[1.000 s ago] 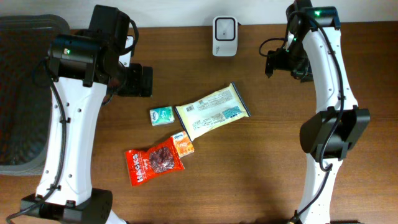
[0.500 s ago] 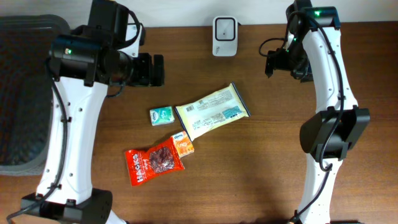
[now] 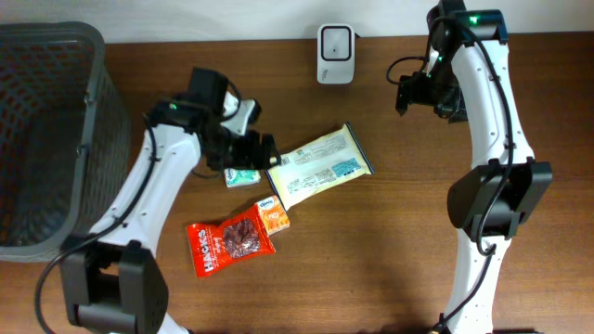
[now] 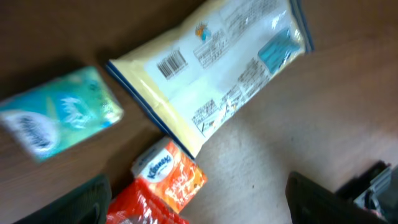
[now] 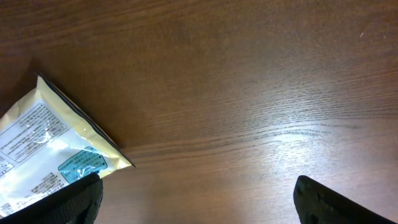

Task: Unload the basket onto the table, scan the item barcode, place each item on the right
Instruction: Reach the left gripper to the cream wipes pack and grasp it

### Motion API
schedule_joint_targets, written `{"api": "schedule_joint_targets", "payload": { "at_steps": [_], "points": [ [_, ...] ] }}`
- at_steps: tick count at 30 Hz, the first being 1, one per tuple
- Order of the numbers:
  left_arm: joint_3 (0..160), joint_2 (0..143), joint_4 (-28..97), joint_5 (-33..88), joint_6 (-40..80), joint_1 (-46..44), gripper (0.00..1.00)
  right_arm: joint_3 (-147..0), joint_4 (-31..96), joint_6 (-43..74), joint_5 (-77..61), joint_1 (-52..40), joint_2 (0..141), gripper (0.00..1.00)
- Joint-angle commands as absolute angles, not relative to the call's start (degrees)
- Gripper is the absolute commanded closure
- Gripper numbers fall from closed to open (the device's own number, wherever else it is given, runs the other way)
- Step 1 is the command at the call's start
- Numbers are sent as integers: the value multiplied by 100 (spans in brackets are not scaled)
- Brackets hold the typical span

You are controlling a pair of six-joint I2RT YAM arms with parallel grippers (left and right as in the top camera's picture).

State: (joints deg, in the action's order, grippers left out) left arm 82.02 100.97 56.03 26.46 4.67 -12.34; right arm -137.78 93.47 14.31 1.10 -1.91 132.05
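Since a second ago the left gripper (image 3: 254,148) has swung down from the back left to hang over the left end of the pale yellow flat plastic packet (image 3: 317,167), which lies slantwise mid-tabletop. The left wrist view shows its black barcode (image 4: 171,62) facing up near that end, with fine print too small to read. That gripper's jaws stand wide and hold nothing. Just beside the packet lie a small teal tissue pack (image 3: 241,173) and an orange pack marked "Kleenex" (image 4: 169,174), with a red snack bag (image 3: 227,243) touching the orange one. A white barcode scanner (image 3: 335,54) stands at the back edge. The right gripper (image 3: 415,93) hovers wide and empty, well apart; its camera catches only the packet's blue-labelled corner.
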Motion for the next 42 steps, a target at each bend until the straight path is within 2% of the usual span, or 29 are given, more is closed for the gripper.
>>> {"api": "schedule_joint_targets", "payload": {
  "at_steps": [1, 6, 7, 8, 13, 20, 23, 29, 31, 32, 35, 40, 41, 42],
  "points": [
    [7546, 10082, 5098, 3092, 421, -1304, 14, -13806, 9365, 1393, 202, -185, 13150, 1],
    [7070, 10082, 4501, 2963, 1157, -1415, 20, -13806, 9365, 1393, 202, -185, 13150, 2],
    [6912, 10082, 4233, 2674, 1514, -1457, 12, -13806, 9365, 1393, 202, -185, 13150, 2],
    [6801, 10082, 4060, 2429, 1876, -1498, 8, -13806, 9365, 1393, 202, -185, 13150, 2],
    [6160, 10082, 3148, 2121, 3413, -1756, 7, -13806, 9365, 1393, 202, -185, 13150, 2],
    [6016, 10082, 2554, 2265, 3594, -2008, 7, -13806, 9365, 1393, 202, -185, 13150, 2],
    [5918, 10106, 2311, 1769, 4021, -2091, 7, -13806, 9365, 1393, 202, -185, 13150, 2],
    [5885, 10422, 2108, 1367, 4115, -2095, 6, -13806, 9365, 1396, 202, -185, 13150, 2],
    [5885, 10628, 2080, 1369, 4156, -2095, 5, -13806, 9365, 1393, 202, -185, 13150, 2],
    [5885, 10768, 2014, 1404, 4292, -2095, 1, -13806, 9365, 1393, 202, -185, 13150, 1],
    [5885, 11034, 1649, 1938, 4307, -2095, 1, -13806, 9365, 1396, 202, -185, 13150, 2],
    [5885, 11220, 1028, 2630, 4307, -2115, 16, -13806, 9365, 1393, 202, -185, 13150, 2],
    [5885, 11231, 978, 2615, 4305, -2123, 30, -13806, 9365, 1393, 202, -185, 13150, 2],
    [5885, 11231, 961, 2591, 4305, -2123, 36, -13806, 9365, 1396, 202, -185, 13150, 2]
  ]
}}
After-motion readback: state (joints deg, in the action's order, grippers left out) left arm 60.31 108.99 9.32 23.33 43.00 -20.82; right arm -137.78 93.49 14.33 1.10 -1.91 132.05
